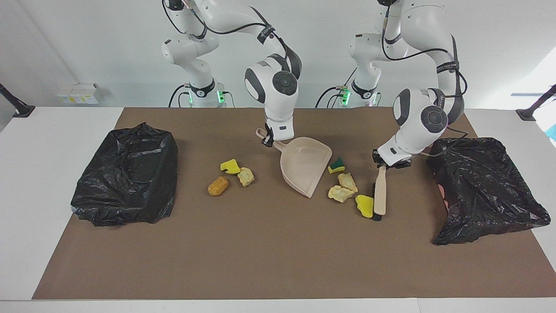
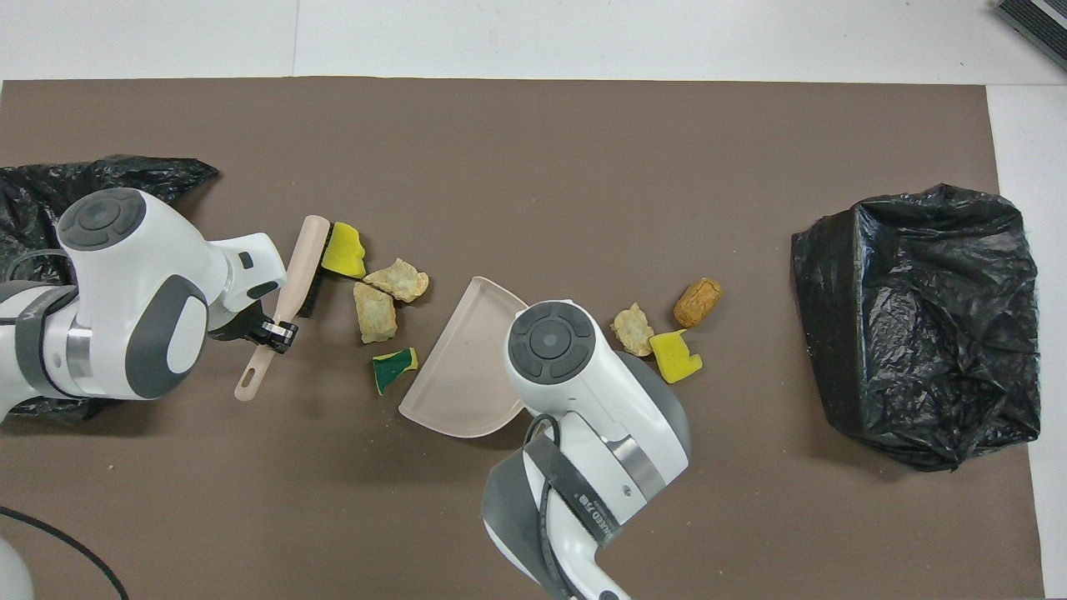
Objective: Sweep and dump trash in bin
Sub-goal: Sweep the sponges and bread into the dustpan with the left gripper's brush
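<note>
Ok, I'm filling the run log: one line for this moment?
left gripper: shut on brush, beside four chunks | right gripper: shut on dustpan handle | pan empty | seven chunks unswept

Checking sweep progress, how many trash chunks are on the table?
7: four trash chunks between the dustpan and brush, three beside the dustpan toward the right arm's end. None appear hidden.

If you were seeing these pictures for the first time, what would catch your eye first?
Two crumpled black bags sit at the table's two ends. Between them, the right tool holds a beige dustpan and the left tool a brush, with bright foam chunks scattered around the dustpan.
</note>
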Robot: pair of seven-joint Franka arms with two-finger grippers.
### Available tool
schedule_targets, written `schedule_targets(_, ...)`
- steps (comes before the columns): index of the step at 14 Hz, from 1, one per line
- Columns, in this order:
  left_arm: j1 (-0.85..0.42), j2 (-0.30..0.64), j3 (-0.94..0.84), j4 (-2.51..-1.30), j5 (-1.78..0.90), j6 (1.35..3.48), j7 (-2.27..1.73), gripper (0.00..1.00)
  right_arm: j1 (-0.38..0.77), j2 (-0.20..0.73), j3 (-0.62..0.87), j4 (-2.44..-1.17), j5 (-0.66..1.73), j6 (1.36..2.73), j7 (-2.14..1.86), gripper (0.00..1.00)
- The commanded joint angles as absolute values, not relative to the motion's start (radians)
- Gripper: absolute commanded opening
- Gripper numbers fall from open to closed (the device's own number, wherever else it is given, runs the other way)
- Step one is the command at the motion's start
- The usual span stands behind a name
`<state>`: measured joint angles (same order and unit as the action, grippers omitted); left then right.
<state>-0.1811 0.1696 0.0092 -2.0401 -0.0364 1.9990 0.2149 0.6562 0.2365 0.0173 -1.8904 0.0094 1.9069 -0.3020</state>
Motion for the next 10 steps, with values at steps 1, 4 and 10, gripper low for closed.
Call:
schedule_targets(1, -0.222, 0.132, 0.021, -2.075, -0.018, 1.977, 0.222, 0.00, 0.675, 0.213, 0.015, -1.925, -0.017, 1.933, -0.227, 0.00)
schedule_targets(4, -0.285, 0.103, 0.021, -2.120, -0.018, 1.971, 0.222, 0.00, 0.678, 0.213, 0.015, -1.928, -0.018, 1.934, -0.213, 0.00)
schedule_targets(10, -0.484, 0.066, 0.020, -2.132, -0.018, 1.914, 0.224, 0.00, 0.678, 0.213, 0.015, -1.928, -0.032, 1.933, -0.213, 0.00)
